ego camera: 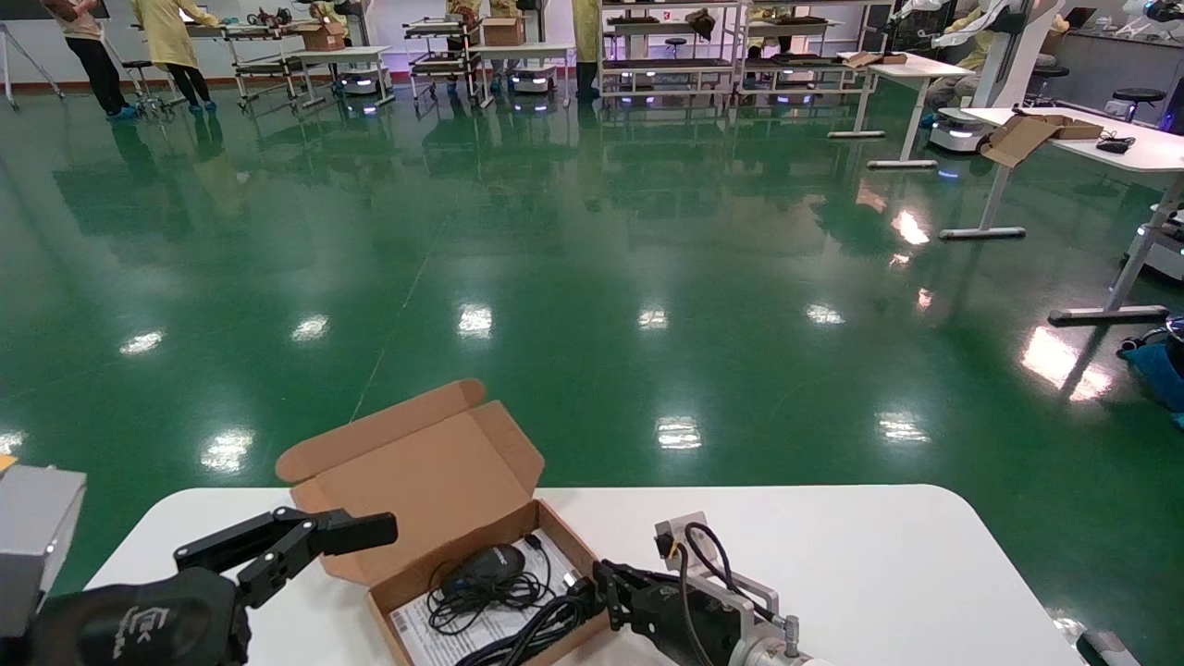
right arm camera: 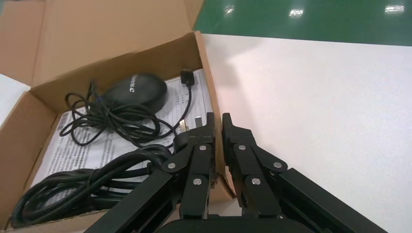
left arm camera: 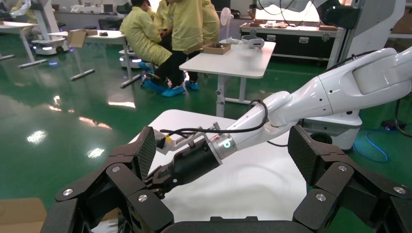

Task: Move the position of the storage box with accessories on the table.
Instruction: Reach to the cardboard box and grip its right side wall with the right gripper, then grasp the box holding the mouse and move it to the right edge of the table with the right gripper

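Both fingers of the right end effector [right arm camera: 217, 127] pinch the storage box [right arm camera: 210, 73] wall; left [ego camera: 305, 541] open.

A glossy green floor [ego camera: 573, 240] reflects bright ceiling lights. Along the far wall stand metal shelving racks [ego camera: 671, 46] and carts. White tables with metal legs [ego camera: 1091, 148] sit at the right. People in yellow coats [ego camera: 171, 42] work at the far left.

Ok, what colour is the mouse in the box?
Black, with a thin black cord; the mouse shows best in the right wrist view.
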Robot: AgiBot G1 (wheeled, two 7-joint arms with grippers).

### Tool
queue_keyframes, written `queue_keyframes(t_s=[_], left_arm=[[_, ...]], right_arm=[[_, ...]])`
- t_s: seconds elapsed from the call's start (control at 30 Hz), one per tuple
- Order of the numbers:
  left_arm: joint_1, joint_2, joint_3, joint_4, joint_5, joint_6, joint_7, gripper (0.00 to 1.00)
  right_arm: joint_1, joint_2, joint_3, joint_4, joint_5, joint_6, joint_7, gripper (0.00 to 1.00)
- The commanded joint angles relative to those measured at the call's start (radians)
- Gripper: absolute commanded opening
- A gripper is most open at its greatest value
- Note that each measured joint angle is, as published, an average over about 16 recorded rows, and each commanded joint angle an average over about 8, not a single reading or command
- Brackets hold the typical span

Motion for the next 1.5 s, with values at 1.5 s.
queue_keyframes(t_s=[1.5], left_arm=[[0.0, 0.0, 0.0, 0.0, 0.0, 0.0, 0.0, 1.0]], right_arm=[[0.42, 0.11, -0.037, -0.247, 0.063, -0.122, -0.043, 0.0]])
